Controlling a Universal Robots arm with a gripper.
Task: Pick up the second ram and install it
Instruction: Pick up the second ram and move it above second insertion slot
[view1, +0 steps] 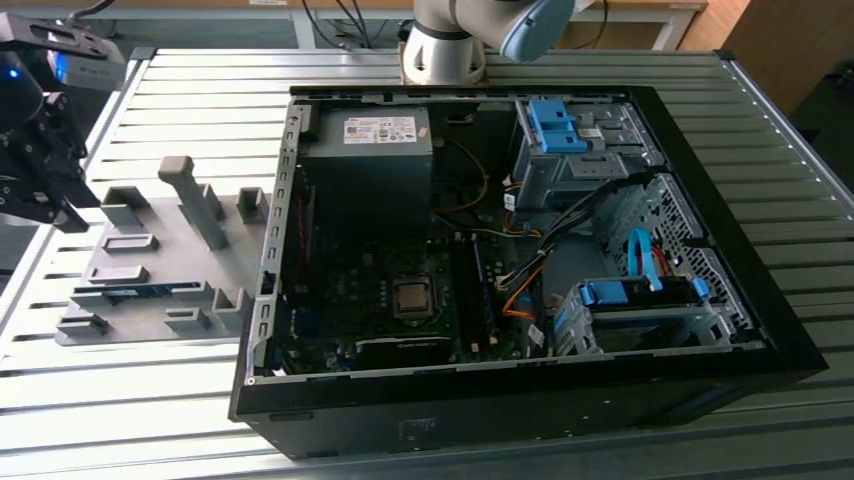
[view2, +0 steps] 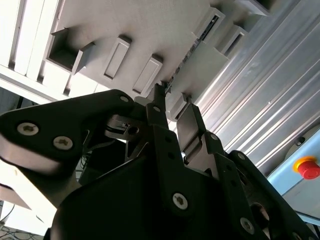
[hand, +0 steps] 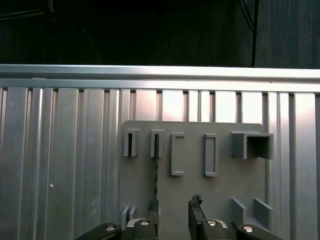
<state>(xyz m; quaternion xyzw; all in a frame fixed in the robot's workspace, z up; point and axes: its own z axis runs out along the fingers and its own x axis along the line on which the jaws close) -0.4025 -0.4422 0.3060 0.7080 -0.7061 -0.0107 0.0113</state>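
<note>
Item: second ram (view1: 134, 292), a blue stick standing on edge in a slot of the grey holder plate (view1: 174, 245), lower left of the exterior view.
Same item, wrist views: seen edge-on as a thin dark line in its slot, in the first wrist view (hand: 155, 165) and the second wrist view (view2: 192, 50).
Gripper: hangs above the holder plate at the far left edge of the exterior view (view1: 54, 205). It is apart from the stick in both wrist views.
Fingers: spread apart with nothing between them (hand: 197, 215). The stick's line runs toward one finger rather than into the gap.
Destination: open computer case (view1: 534, 405) in the middle of the exterior view, with the motherboard (view1: 354, 285) exposed.
Memory slots (view1: 477, 290): dark strips just beside the processor socket. Whether a stick is already seated there I cannot tell.
Support: slatted table (view1: 134, 400) under the plate and case.
Done: the gripper is positioned over the plate, by my judgement.
Left: grasp, lift, carry to the case, seat in a slot. None of these is shown as started.
</note>
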